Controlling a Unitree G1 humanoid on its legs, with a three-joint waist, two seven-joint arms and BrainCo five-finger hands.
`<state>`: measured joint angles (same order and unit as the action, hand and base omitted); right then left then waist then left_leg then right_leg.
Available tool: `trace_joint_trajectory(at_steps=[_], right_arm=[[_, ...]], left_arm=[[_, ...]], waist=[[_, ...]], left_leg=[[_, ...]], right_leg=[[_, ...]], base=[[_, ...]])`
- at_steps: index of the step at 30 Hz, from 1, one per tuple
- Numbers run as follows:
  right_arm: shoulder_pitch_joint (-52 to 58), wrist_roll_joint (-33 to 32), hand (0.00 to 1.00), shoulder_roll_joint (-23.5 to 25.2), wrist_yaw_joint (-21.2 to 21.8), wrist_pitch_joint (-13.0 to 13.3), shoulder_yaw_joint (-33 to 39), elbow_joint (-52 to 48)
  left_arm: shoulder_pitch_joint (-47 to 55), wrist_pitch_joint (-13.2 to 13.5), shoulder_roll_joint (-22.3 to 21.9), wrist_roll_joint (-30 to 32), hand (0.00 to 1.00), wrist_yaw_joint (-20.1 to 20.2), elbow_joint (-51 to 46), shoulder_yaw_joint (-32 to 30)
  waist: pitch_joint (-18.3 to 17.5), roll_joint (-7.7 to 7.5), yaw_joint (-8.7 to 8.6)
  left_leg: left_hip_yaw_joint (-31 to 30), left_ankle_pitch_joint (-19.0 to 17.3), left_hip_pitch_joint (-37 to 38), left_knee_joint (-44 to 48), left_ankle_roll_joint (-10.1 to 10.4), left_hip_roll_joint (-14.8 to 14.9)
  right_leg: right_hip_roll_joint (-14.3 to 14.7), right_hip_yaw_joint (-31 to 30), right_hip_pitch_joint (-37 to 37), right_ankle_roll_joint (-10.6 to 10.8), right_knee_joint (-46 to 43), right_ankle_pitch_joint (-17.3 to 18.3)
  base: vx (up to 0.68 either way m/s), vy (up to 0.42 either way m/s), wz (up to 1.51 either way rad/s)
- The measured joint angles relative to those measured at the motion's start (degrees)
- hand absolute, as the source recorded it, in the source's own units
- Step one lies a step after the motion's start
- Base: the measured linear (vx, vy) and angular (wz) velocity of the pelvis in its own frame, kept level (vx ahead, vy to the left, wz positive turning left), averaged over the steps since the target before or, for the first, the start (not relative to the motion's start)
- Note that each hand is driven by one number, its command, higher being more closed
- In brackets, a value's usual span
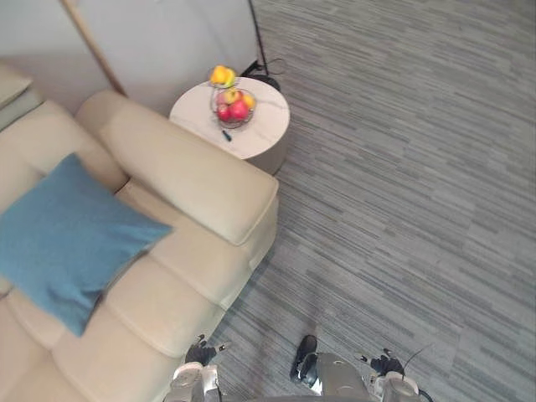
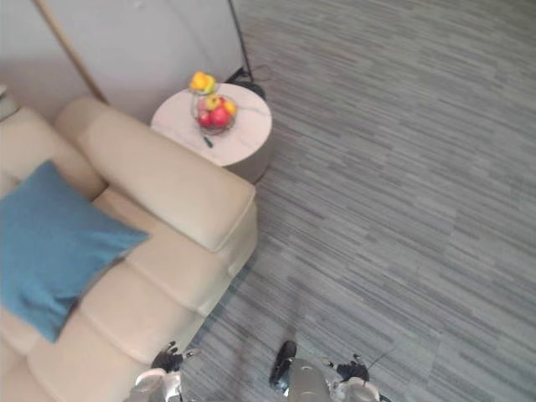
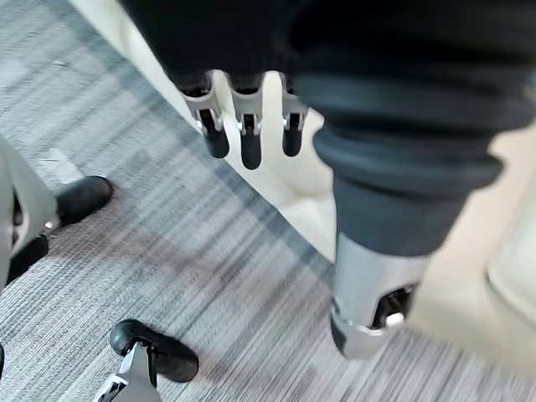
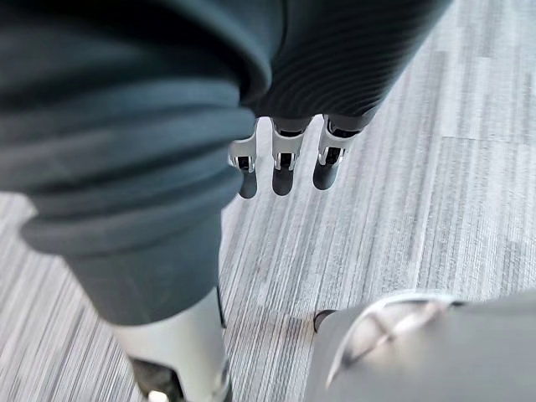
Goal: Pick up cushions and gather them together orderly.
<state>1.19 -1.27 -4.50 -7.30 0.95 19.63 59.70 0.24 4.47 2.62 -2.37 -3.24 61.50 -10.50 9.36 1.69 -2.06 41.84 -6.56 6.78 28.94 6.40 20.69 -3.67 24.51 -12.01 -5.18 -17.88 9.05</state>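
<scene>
Your left hand (image 3: 249, 138) and right hand (image 4: 283, 165) hang low, fingers straight, slightly apart and holding nothing, while one blue cushion (image 1: 67, 239) leans on the cream sofa (image 1: 193, 176).

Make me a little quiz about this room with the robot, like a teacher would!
1. True or false: the left robot hand is holding the blue cushion.
2. What stands on the round side table? A) a lamp B) a fruit bowl C) a teddy
3. Fill in: the blue cushion lies on the cream ____.
Key: 1 false, its fingers hang straight and empty; 2 B; 3 sofa.
</scene>
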Motion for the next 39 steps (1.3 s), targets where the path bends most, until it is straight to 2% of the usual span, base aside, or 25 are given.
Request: trace_joint_trajectory(at_steps=[1,3,4,5,8,10,11,12,16,17,18,19,20,22,23,25,26,29,30,32,33,34,35,37,39], right_arm=[[0.17,-0.1,0.0,0.88,-0.09,-0.08,0.02,-0.29],[0.13,-1.26,0.0,1.34,-0.33,-0.11,-0.05,-0.38],[0.07,-1.48,0.0,1.74,-0.37,-0.13,-0.07,-0.34],[0.01,-1.67,0.0,2.25,-0.41,-0.14,0.0,-0.37],[0.46,-2.16,0.0,3.51,-0.54,-0.12,-0.1,-2.22],[0.62,-2.12,0.0,3.9,-0.57,0.04,-0.24,-2.64],[1.21,-2.13,0.0,3.9,-0.59,0.07,-0.33,-2.7],[1.21,-2.14,0.0,4.07,-0.58,0.06,-0.48,-2.71],[3.53,-2.13,0.0,6.3,-0.61,0.04,-0.6,-2.73],[3.64,-2.11,0.0,6.29,-0.55,0.04,-0.55,-2.73],[3.16,-2.0,0.0,6.11,-0.37,0.04,-0.35,-2.74],[2.78,-1.94,0.0,5.86,-0.24,0.07,-0.3,-2.77],[1.96,-1.86,0.0,5.27,-0.1,0.08,-0.32,-2.61],[1.05,-1.27,0.0,4.8,0.03,0.08,-1.0,-2.41],[0.28,-0.98,0.0,4.81,0.08,0.09,-2.35,-2.19],[-1.47,-0.9,0.0,4.73,0.05,0.08,-3.19,-0.81],[-2.41,-0.89,0.0,4.01,0.02,0.07,-3.0,0.2],[-1.7,-0.94,0.0,1.42,-0.14,-0.02,-2.31,2.3],[-1.24,-0.98,0.0,1.12,-0.17,-0.09,-1.9,2.48],[0.09,-1.25,0.0,0.44,-0.55,0.13,-1.78,2.15],[0.09,-1.39,0.0,0.4,-0.57,0.24,-1.82,2.15],[-0.1,-2.21,0.0,0.83,-0.72,0.24,-1.81,2.13],[-0.62,-2.62,0.0,1.08,-0.89,0.16,-1.64,1.73],[-0.61,-3.34,0.0,1.25,-1.17,0.13,-1.55,1.87],[-0.55,-3.36,0.0,1.58,-1.66,-0.07,-1.18,1.67]], left_arm=[[0.62,-0.02,-0.74,-0.05,0.0,0.08,-0.13,-2.01],[0.94,0.2,-1.18,-0.42,0.0,0.08,-1.95,-3.85],[1.15,0.29,-1.16,-1.63,0.0,0.1,-2.51,-3.72],[1.56,0.22,-1.51,-3.01,0.0,0.08,-3.63,-3.78],[2.66,0.67,-2.28,-5.75,0.0,-0.04,-6.55,-4.36],[3.18,1.47,-2.81,-6.6,0.0,0.0,-7.01,-4.5],[3.37,1.52,-3.02,-6.9,0.0,0.02,-6.88,-5.14],[3.7,1.4,-3.04,-6.93,0.0,0.08,-6.79,-5.75],[4.24,1.34,-1.08,-6.9,0.0,0.15,-6.75,-6.65],[4.15,1.3,-0.98,-6.88,0.0,0.14,-6.41,-6.65],[3.95,1.07,-1.06,-6.89,0.0,0.14,-5.94,-6.6],[3.85,0.97,-1.2,-6.89,0.0,0.14,-5.66,-6.49],[3.75,0.87,-1.14,-6.89,0.0,0.13,-4.89,-5.08],[3.63,0.76,-0.82,-6.89,0.0,0.15,-4.36,-2.6],[3.19,0.72,-0.34,-6.88,0.0,0.16,-3.93,-1.35],[2.57,0.06,0.57,-6.66,0.0,0.2,-2.56,-0.76],[1.98,-0.15,0.57,-6.61,0.0,0.16,-1.9,-0.41],[0.9,-0.2,-0.61,-5.53,0.0,0.41,-1.03,3.14],[0.81,-0.18,-0.91,-5.2,0.0,0.54,-1.09,3.2],[0.25,-0.13,-1.12,-4.33,0.0,0.99,-1.28,3.23],[0.12,-0.17,-1.25,-4.33,0.0,1.01,-1.26,3.24],[-0.05,-0.13,-1.27,-4.3,0.0,1.11,-1.58,3.43],[-0.13,-0.21,-1.01,-3.88,0.0,1.11,-2.24,3.54],[-0.13,-0.16,-0.87,-3.78,0.0,1.1,-3.46,3.82],[0.06,0.18,-0.92,-3.71,0.0,1.0,-5.19,4.91]], waist=[[0.75,-0.59,0.33],[1.39,-0.63,1.38],[1.5,-0.69,2.58],[1.77,-0.95,3.18],[2.19,-1.27,4.88],[2.07,-1.09,5.68],[1.74,-0.9,5.6],[0.78,-0.53,5.73],[-2.24,-4.7,5.86],[-2.34,-4.8,5.89],[-2.26,-4.64,6.11],[-2.26,-4.49,6.35],[-2.09,-3.25,6.34],[-2.02,-2.54,5.88],[-2.04,-2.57,5.75],[-2.07,-2.79,5.71],[-2.11,-2.41,5.51],[-1.68,0.63,4.74],[-1.71,0.67,4.76],[-1.54,1.21,4.21],[-1.21,1.48,4.22],[-0.18,1.4,4.58],[0.01,1.88,5.02],[0.81,0.96,5.11],[0.93,1.1,5.75]], left_leg=[[-4.58,-3.0,-4.03,12.02,-4.89,3.58],[-16.03,-8.08,-10.86,18.84,-2.0,0.7],[-22.12,-10.17,-14.47,18.11,-1.06,-3.08],[-26.71,-11.18,-17.18,15.41,-1.52,-6.43],[-37.05,-11.08,-22.95,4.48,-1.17,-14.34],[-42.65,-8.16,-23.86,-4.75,-0.9,-16.38],[-43.87,-4.79,-23.55,-6.15,-1.83,-15.93],[-43.47,-2.7,-22.94,-6.24,-2.33,-15.79],[-31.85,-5.14,-19.77,-6.74,-4.39,-15.19],[-29.22,-5.75,-18.34,-7.15,-5.05,-15.08],[-24.41,-6.06,-14.95,-8.91,-5.54,-14.93],[-22.55,-6.04,-12.98,-9.98,-5.57,-14.78],[-19.07,-6.04,-10.16,-10.9,-5.57,-14.04],[-17.62,-6.04,-7.56,-10.89,-5.57,-13.33],[-15.94,-6.04,-6.14,-11.21,-5.57,-12.98],[-13.58,-6.05,-3.71,-13.26,-5.54,-13.52],[-13.19,-5.94,-2.47,-14.25,-5.21,-13.43],[-14.87,-5.59,-1.74,-11.27,-4.66,-11.88],[-15.26,-5.61,-1.83,-9.83,-4.6,-11.35],[-16.66,-4.7,-5.11,5.98,-3.46,-7.34],[-17.78,-3.75,-6.83,10.83,-3.99,-5.96],[-21.34,-2.65,-11.45,21.33,-6.53,-3.82],[-24.73,-7.35,-14.86,24.53,-5.94,-4.79],[-27.11,-10.75,-18.04,22.58,-5.48,-7.48],[-31.63,-11.65,-23.38,9.77,-4.95,-12.92]], right_leg=[[1.79,-2.01,2.32,-0.77,1.31,0.44],[3.89,-5.9,4.55,-2.58,2.01,1.51],[5.16,-8.71,5.67,-3.07,2.39,1.84],[5.98,-11.65,6.88,-2.95,2.54,2.07],[7.4,-20.06,8.94,-1.93,2.52,3.48],[8.09,-24.46,9.56,-1.0,2.46,4.29],[8.67,-26.84,9.96,-0.69,2.41,4.61],[8.95,-28.89,10.02,0.12,2.2,5.05],[5.38,-32.82,8.43,4.73,-0.16,6.72],[4.52,-31.92,7.86,6.03,-1.64,7.04],[3.22,-29.39,5.86,9.08,-6.14,7.24],[2.33,-26.93,4.63,10.63,-8.57,6.73],[0.27,-19.91,2.8,11.23,-12.15,6.13],[-3.55,-7.95,2.31,8.76,-12.56,5.22],[-5.81,0.27,1.69,6.19,-10.48,3.52],[-7.21,8.93,0.16,3.41,-6.06,0.43],[-6.16,10.56,1.29,1.87,-4.8,0.08],[-2.34,7.23,4.33,1.34,0.51,-0.21],[-1.81,6.61,4.82,1.34,0.95,-0.21],[0.85,4.27,8.75,1.64,4.36,1.22],[1.57,3.78,9.78,1.62,5.0,1.58],[2.79,1.78,11.4,0.96,5.76,2.32],[2.85,-0.45,12.28,0.21,5.66,3.81],[2.43,-3.42,13.39,0.66,5.89,4.28],[0.62,-8.4,14.84,2.39,6.08,5.28]], base=[[0.14,-0.172,-0.9],[0.14,-0.103,-1.18],[0.18,-0.018,-1.42],[0.21,0.004,-1.47],[0.25,0.085,-1.53],[0.27,0.184,-1.74],[0.33,0.235,-1.79],[0.4,0.268,-1.69],[0.39,0.212,-1.24],[0.36,0.157,-1.58],[0.34,0.146,-1.43],[0.29,0.126,-1.68],[0.16,0.069,-1.35],[0.19,0.003,-1.27],[0.2,-0.065,-1.1],[0.23,-0.143,-1.3],[0.26,-0.185,-1.25],[0.24,-0.149,-0.77],[0.25,-0.114,-0.6],[0.19,-0.085,-0.54],[0.12,-0.032,-0.69],[0.1,0.022,-0.78],[0.13,0.04,-0.76],[0.18,0.097,-0.79],[0.3,0.196,-1.18]])
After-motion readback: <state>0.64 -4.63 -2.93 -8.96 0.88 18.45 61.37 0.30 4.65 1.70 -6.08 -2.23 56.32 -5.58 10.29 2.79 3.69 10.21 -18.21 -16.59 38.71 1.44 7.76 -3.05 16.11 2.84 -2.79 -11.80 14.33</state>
